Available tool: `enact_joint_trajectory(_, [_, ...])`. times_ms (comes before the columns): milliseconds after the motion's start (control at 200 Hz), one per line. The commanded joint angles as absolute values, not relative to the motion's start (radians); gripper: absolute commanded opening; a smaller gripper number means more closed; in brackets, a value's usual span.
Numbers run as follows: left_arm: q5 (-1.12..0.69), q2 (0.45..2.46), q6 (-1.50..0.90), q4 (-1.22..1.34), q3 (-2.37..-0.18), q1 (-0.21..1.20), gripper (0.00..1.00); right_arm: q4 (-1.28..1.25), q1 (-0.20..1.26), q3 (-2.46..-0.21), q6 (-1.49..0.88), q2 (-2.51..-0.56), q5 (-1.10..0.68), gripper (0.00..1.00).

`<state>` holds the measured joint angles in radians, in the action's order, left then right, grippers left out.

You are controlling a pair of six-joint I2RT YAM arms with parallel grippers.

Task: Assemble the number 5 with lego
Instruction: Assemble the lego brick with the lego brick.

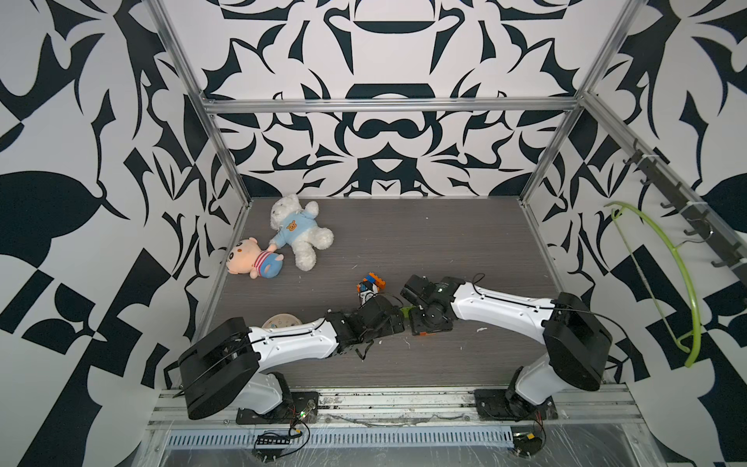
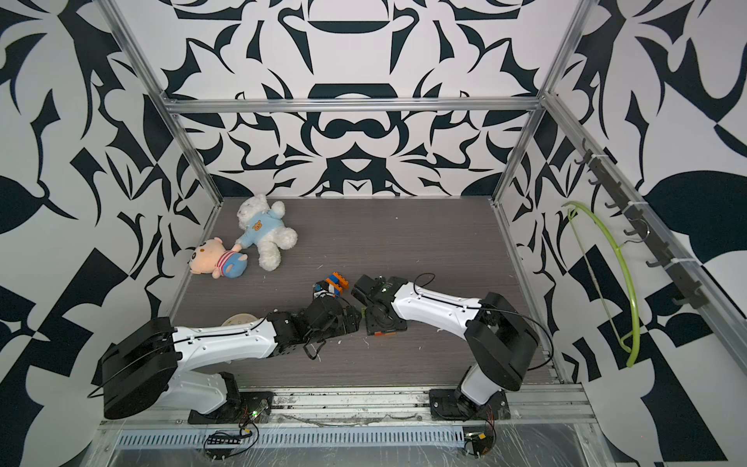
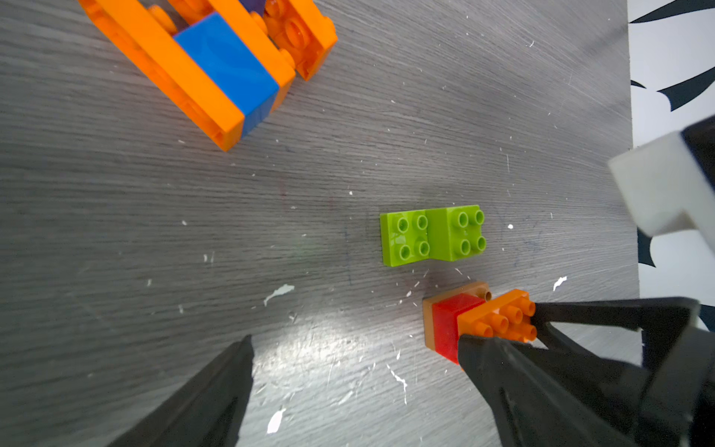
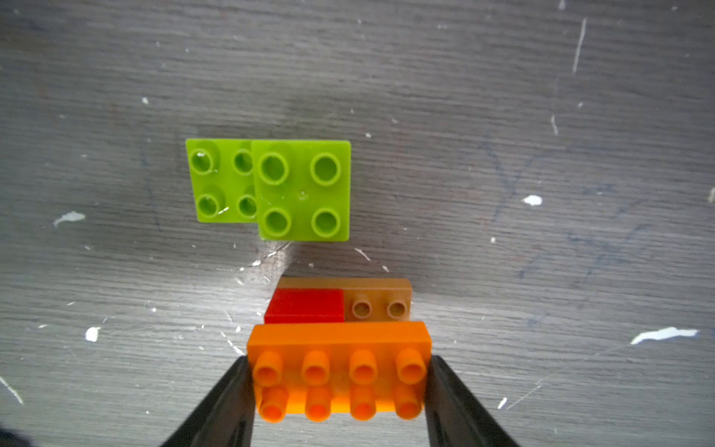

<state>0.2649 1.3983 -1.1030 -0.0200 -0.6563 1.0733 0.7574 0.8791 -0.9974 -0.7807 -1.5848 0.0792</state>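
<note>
Two arms: both reach low over the front middle of the table (image 1: 444, 242), wrists close together
Right gripper (image 4: 340, 381): clamped on the short ends of the orange brick (image 4: 338, 340), a finger flat against each end
Under it: a red brick (image 4: 305, 307) on a brown plate (image 4: 377, 298); the orange brick touches the red one; whether it is pressed home I cannot tell
Left gripper (image 3: 367, 387): spread wide and empty; it hangs just beside that little stack
Lime green piece (image 4: 271, 189): just beyond the stack, flat on the table, touching nothing; one half stands a step higher
Orange-and-blue build (image 3: 193, 93): farther back, lying tipped on the table; long orange bars with a blue block (image 3: 228, 65) between them; nothing holds it
Done: I'd judge some bars are joined and a small stack is begun; no 5 reads yet
Left: seating the orange brick; then bringing stack, green piece and build together into the figure
Containers: none that I can see; no tray, box or bin; every brick lies bare on the table
Far corner: a white plush bear (image 1: 299, 230) and a plush doll (image 1: 252, 258), well apart from the lego
</note>
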Motion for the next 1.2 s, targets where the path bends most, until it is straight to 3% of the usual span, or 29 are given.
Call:
enact_joint_trajectory(0, [0.269,1.405,-1.1,-0.031,-0.677,1.071,0.99,0.784,0.882,-0.962,-0.785,-1.635,0.086,0.61])
enact_joint_trajectory(1195, [0.262,1.427,-1.09,-0.029,-0.701,1.071,0.99,0.749,0.872,-0.945,-0.749,-1.553,0.062,0.61])
